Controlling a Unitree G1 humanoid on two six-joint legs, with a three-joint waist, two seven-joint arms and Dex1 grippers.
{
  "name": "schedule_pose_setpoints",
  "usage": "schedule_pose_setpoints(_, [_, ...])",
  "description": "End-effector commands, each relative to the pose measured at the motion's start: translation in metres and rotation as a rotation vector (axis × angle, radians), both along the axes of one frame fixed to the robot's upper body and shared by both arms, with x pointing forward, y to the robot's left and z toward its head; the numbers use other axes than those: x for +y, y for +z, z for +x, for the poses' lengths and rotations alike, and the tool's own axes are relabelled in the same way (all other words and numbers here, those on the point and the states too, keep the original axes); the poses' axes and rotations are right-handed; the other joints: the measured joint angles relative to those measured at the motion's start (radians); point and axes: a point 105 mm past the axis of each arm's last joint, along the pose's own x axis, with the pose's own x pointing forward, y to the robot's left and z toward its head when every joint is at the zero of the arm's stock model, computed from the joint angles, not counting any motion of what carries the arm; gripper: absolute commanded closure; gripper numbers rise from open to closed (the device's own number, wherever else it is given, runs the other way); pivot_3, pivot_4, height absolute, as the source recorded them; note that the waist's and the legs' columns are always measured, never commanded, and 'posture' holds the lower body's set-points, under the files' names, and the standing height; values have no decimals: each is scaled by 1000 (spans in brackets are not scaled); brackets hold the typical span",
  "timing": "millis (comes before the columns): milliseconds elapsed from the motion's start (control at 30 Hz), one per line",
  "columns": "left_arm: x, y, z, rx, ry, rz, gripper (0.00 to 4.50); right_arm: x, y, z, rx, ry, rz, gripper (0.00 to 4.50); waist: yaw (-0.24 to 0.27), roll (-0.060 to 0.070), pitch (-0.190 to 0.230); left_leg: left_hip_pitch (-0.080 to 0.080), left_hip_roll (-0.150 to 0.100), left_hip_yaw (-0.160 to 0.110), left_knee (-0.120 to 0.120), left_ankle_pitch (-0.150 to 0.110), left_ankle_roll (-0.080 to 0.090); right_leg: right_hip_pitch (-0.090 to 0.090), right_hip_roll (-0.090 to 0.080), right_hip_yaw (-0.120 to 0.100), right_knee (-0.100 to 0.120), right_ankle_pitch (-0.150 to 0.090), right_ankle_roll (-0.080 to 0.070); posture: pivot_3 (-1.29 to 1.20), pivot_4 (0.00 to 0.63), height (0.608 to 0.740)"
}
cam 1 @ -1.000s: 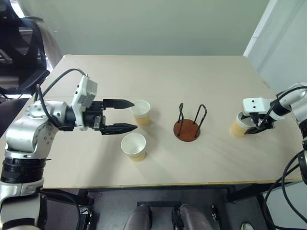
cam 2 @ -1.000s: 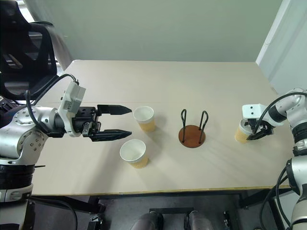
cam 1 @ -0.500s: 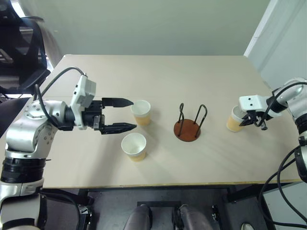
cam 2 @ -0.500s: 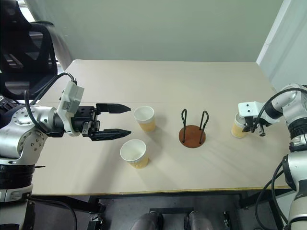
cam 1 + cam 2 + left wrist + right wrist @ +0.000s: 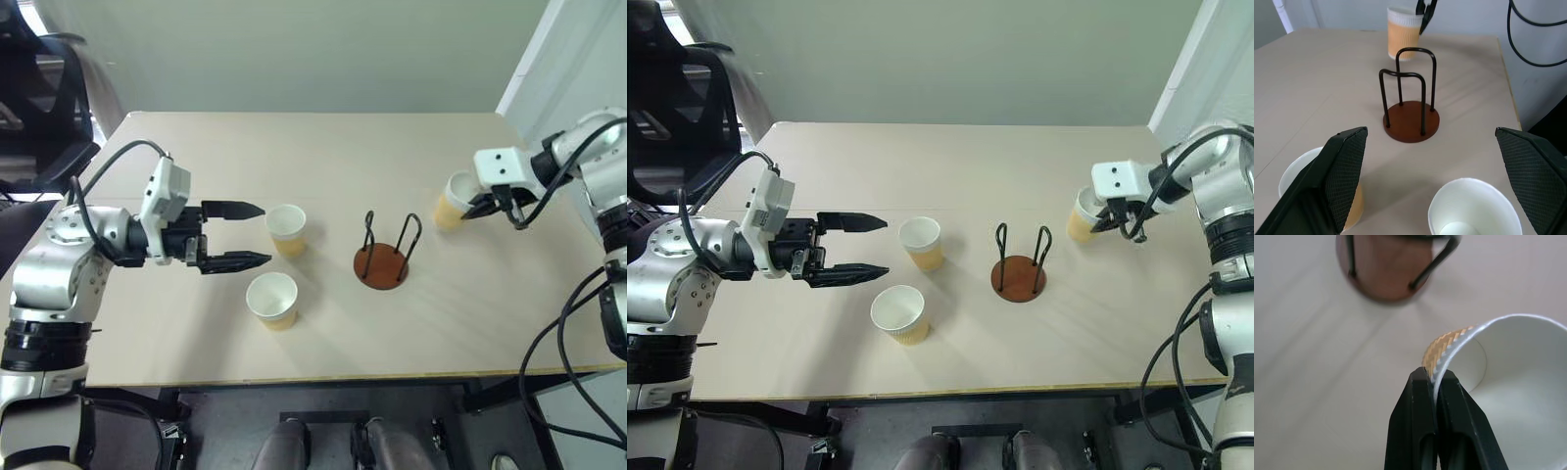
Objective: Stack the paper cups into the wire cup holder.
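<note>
One paper cup (image 5: 453, 205), pinched by its rim in the right gripper (image 5: 477, 207), hangs beside the wire cup holder (image 5: 385, 252) and should be centred upright over the loops before lowering, while the left gripper (image 5: 257, 234), spread wide, waits near two table cups (image 5: 272, 299).

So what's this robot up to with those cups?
It is stacking paper cups into a wire holder in the middle of the table. Its right tool is shut on the rim of one cup, pinching the wall between its fingers, and carries it above the table toward the holder. The left tool is open, level, pointing at the two other cups, which stand upright on the table. The holder has no cup in it yet.
</note>
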Motion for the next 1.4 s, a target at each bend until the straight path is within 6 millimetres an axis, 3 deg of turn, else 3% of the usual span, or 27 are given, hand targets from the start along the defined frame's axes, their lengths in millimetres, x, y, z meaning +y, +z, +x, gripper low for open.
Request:
schedule_pose_setpoints(33, [2, 8, 0, -43, -6, 6, 0, 14, 32, -5, -85, 51, 45, 4481, 2, 0, 0, 0, 0, 0, 0, 0, 0, 0, 0, 0, 0, 0, 0, 0, 150, 740])
schedule_pose_setpoints(267, [2, 8, 3, -43, -11, 7, 0, 43, 60, -19, -126, 139, 127, 4481, 1, 0, 0, -1, 0, 0, 0, 0, 0, 0, 0, 0, 0, 0, 0, 0, 150, 740])
schedule_pose_setpoints(467, [1, 7, 4, -40, -18, 9, 0, 61, 68, -39, -106, 212, 164, 4481, 1, 0, 0, -2, 0, 0, 0, 0, 0, -1, 0, 0, -1, -1, 0, 0, 150, 740])
schedule_pose_setpoints(800, [-4, 6, 8, -43, -30, 7, 0, 77, 41, -59, 10, 273, 168, 4481, 0, 0, 0, -2, 0, 0, 1, 0, 2, -1, 0, 0, -1, -2, 2, 0, 150, 740])
schedule_pose_setpoints(1400, [1, 4, 1, -42, -2, 12, 0, 70, 23, -42, 22, 264, 111, 4481, 0, 0, 0, -3, 0, 0, 2, 0, 4, -1, 0, 0, 0, -2, 2, 0, 150, 740])
